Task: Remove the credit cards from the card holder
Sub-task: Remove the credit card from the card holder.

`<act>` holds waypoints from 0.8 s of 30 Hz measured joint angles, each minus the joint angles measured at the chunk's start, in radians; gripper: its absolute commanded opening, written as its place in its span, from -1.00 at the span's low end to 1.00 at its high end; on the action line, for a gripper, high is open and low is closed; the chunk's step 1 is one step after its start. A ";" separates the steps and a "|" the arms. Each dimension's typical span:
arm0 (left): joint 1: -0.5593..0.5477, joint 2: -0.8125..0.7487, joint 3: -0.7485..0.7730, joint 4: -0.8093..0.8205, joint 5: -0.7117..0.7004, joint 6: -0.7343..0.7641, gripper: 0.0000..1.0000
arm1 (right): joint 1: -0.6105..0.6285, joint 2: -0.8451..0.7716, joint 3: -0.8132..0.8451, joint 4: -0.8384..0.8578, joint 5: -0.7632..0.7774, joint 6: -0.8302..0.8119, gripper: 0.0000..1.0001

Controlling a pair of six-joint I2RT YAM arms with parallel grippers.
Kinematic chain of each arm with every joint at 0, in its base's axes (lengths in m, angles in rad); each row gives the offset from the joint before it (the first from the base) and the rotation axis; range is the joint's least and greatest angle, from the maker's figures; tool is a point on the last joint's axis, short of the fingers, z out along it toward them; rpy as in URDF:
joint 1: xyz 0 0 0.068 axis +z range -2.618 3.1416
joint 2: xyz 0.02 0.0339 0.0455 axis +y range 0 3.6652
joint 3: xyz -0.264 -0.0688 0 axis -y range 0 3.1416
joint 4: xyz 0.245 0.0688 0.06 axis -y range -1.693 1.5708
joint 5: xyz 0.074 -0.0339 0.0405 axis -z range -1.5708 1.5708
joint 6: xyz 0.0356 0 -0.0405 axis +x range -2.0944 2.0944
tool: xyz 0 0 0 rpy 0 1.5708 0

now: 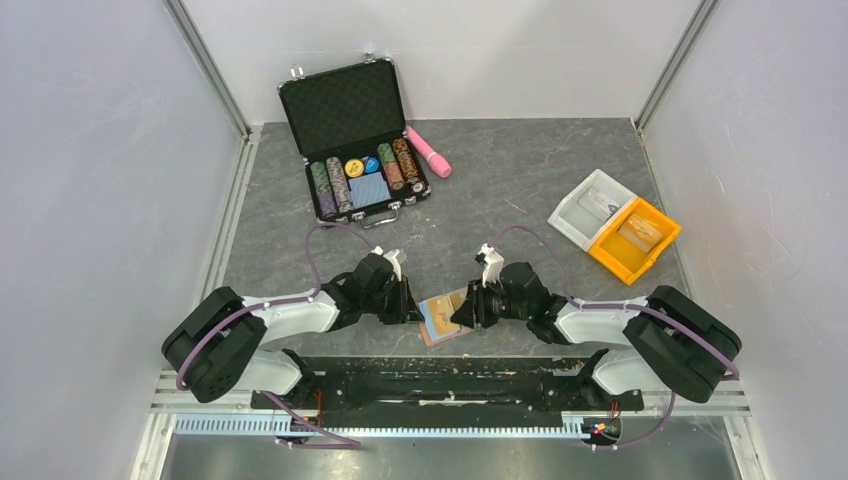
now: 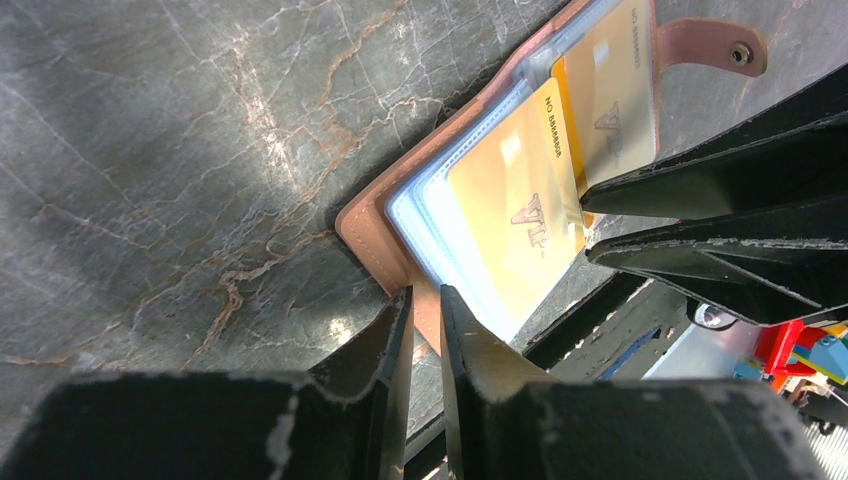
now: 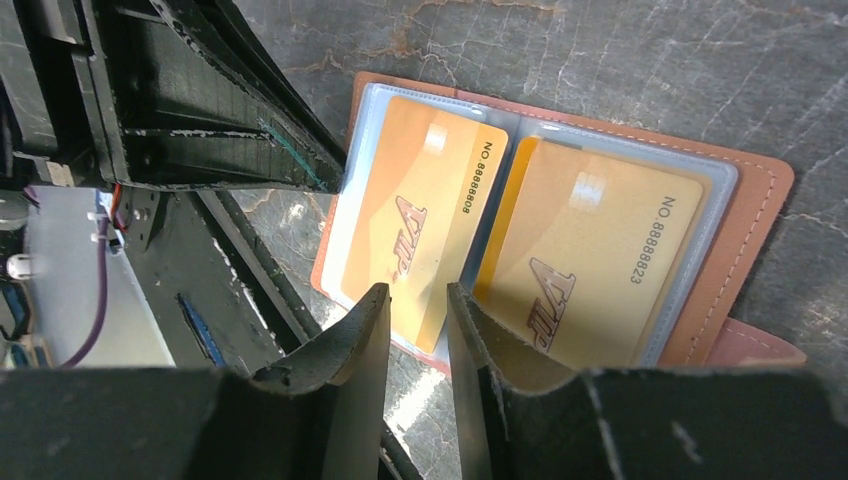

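Note:
The brown card holder (image 1: 443,315) lies open on the grey table between my two grippers. Its clear pockets hold an orange-yellow credit card (image 3: 420,220) on the left page and a tan credit card (image 3: 590,250) on the right page. A further orange card edge shows behind the tan one. My left gripper (image 2: 425,295) is shut just over the brown cover edge (image 2: 365,235) of the holder. My right gripper (image 3: 415,292) is narrowly open, with its fingertips at the near edge of the orange-yellow card. The closing tab (image 2: 710,45) lies flat.
An open black poker chip case (image 1: 355,140) with chips and a blue block stands at the back. A pink object (image 1: 428,150) lies beside it. A white bin (image 1: 592,208) and a yellow bin (image 1: 634,238) are at the right. The black base rail (image 1: 430,385) runs just in front of the holder.

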State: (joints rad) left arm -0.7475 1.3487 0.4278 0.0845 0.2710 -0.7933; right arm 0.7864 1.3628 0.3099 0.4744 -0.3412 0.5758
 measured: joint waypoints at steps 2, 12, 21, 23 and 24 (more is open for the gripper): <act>0.000 0.000 0.000 0.000 0.000 0.000 -0.55 | -0.007 0.000 -0.007 0.016 -0.007 0.010 -0.42; 0.000 -0.009 0.006 -0.019 -0.004 -0.001 -0.39 | -0.026 0.000 -0.031 0.056 -0.025 0.046 -0.43; -0.001 -0.134 0.068 -0.161 -0.034 -0.003 -0.40 | -0.030 0.000 -0.031 0.055 -0.024 0.046 -0.43; -0.001 -0.139 0.079 -0.156 -0.034 -0.003 -0.45 | -0.031 0.000 -0.031 0.055 -0.024 0.046 -0.43; -0.001 -0.137 0.081 -0.154 -0.033 -0.003 -0.49 | -0.031 0.000 -0.031 0.055 -0.024 0.046 -0.43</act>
State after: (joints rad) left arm -0.7483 1.2121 0.5087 -0.0692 0.2382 -0.7959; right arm 0.7559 1.3628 0.2790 0.5297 -0.3656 0.6216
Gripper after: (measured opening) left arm 0.296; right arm 0.287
